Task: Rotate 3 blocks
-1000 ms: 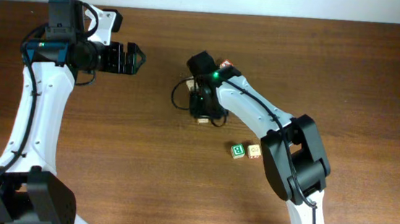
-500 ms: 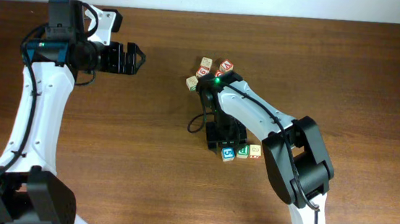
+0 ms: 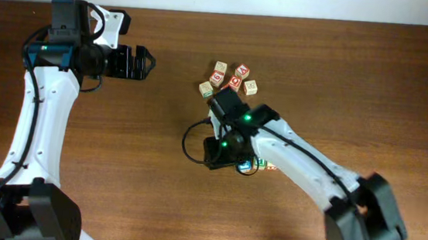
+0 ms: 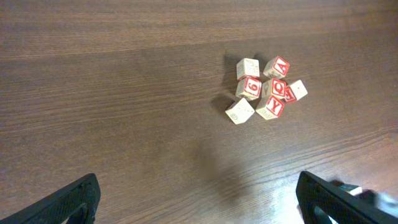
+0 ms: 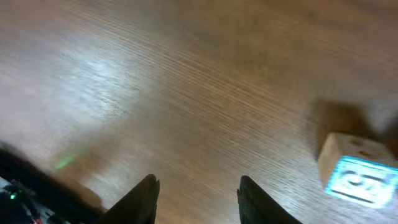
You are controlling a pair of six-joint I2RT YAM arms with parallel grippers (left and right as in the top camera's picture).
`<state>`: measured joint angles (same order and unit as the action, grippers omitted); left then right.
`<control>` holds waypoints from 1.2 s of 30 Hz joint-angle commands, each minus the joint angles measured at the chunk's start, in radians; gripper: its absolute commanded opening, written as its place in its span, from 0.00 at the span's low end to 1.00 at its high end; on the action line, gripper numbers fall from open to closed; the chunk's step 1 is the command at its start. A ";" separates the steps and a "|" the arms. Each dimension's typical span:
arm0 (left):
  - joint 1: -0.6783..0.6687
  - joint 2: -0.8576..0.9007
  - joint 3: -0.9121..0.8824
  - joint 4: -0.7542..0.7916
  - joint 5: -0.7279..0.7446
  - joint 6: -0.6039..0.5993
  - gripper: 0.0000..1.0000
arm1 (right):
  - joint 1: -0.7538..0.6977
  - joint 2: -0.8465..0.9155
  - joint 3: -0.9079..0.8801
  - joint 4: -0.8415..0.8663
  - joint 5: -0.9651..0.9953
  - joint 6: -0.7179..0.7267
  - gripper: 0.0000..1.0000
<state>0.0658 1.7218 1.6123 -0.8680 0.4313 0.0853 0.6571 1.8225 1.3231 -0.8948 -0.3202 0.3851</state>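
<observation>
Overhead and wrist views of a brown wooden table [image 3: 373, 79] with two white-and-black arms.

Right gripper [image 5: 198, 183]: its black fingers [image 5: 140, 199] stand partly apart, with only bare wood between them and nothing held. In the overhead view it [image 3: 223, 150] hangs near the middle of the table, on the side toward the near edge, and covers part of the row of task cubes just beside it.

Blue-faced wooden cube [image 5: 357, 174]: it rests on the table to the right of the fingers, apart from them. Its white mark is too blurred to read.

Green-faced wooden cube [image 3: 259, 167] and tan wooden cube with red print [image 3: 272, 167]: they lie side by side in the same row. Both are too small to read in the overhead view.

Left gripper [image 4: 198, 186]: it is spread wide and empty, near the table's far left corner, well apart from the row.

Cluster of tan wooden cubes with red faces [image 4: 264, 90]: they are bunched together between the row and the far edge. The left wrist view shows "6", "A", "Q" and "Y" on them.
</observation>
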 commanded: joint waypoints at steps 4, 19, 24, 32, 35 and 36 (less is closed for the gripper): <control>0.001 0.000 0.013 0.002 0.014 -0.002 0.99 | -0.026 0.163 -0.011 -0.021 0.027 0.108 0.38; 0.001 0.000 0.013 0.002 0.014 -0.002 0.99 | -0.115 0.161 0.040 -0.058 0.096 0.052 0.36; 0.001 0.000 0.013 0.002 0.014 -0.002 0.99 | -0.138 0.082 0.239 -0.200 0.255 0.023 0.36; 0.001 0.000 0.013 0.002 0.014 -0.002 0.99 | -0.109 0.082 0.156 -0.341 0.122 -0.056 0.14; 0.001 0.000 0.013 0.002 0.014 -0.002 0.99 | -0.054 0.082 0.108 -0.346 0.220 0.045 0.04; 0.001 0.000 0.013 0.002 0.014 -0.002 0.99 | -0.054 0.082 0.051 -0.329 0.225 0.054 0.04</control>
<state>0.0658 1.7226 1.6123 -0.8680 0.4313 0.0853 0.5976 1.9171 1.4410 -1.2388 -0.1329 0.3965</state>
